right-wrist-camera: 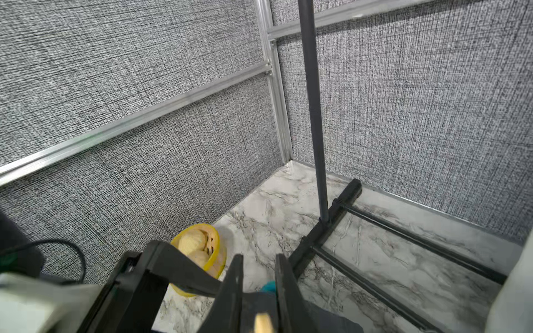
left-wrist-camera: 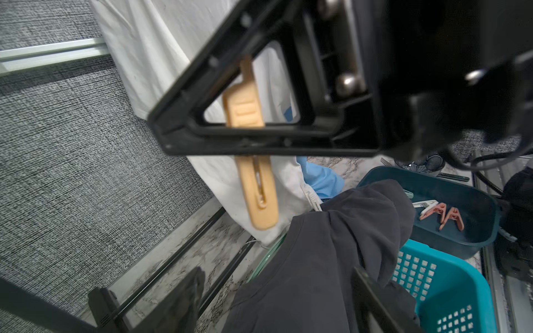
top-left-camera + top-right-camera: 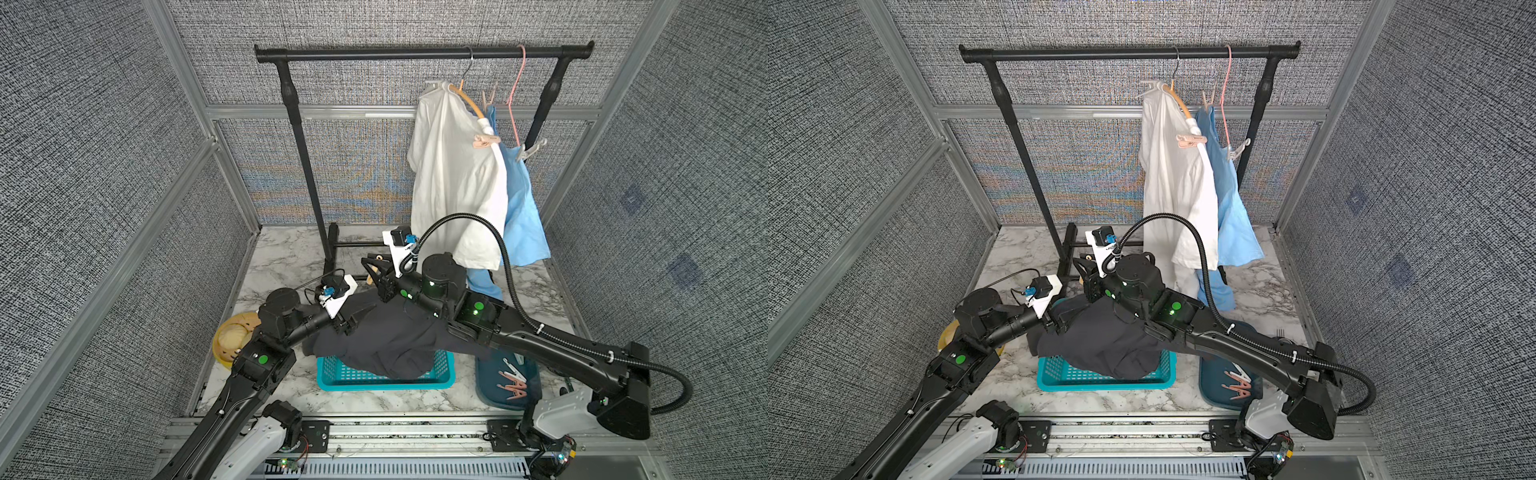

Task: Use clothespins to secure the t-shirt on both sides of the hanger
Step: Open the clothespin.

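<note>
A dark t-shirt (image 3: 395,336) (image 2: 331,259) lies heaped over the teal basket (image 3: 374,382). My left gripper (image 3: 353,324) (image 2: 277,302) is open, with its fingers either side of the shirt's collar edge. Just behind the shirt, my right gripper (image 3: 368,264) (image 1: 259,259) is shut on a beige clothespin (image 2: 259,190) that hangs down from its jaws. More clothespins (image 3: 515,384), pink and white, lie in a dark blue tub (image 3: 486,386) on the right. On the rail, a white shirt (image 3: 453,174) hangs on an orange hanger (image 3: 473,106) with a pink clothespin (image 3: 482,142) clipped on.
A blue shirt (image 3: 519,199) on a pink wire hanger (image 3: 515,91) hangs behind the white one on the black rack (image 3: 415,53). The rack's foot bars (image 1: 326,239) cross the marble floor. A yellow bowl (image 3: 232,336) sits by the left arm. Grey walls enclose the cell.
</note>
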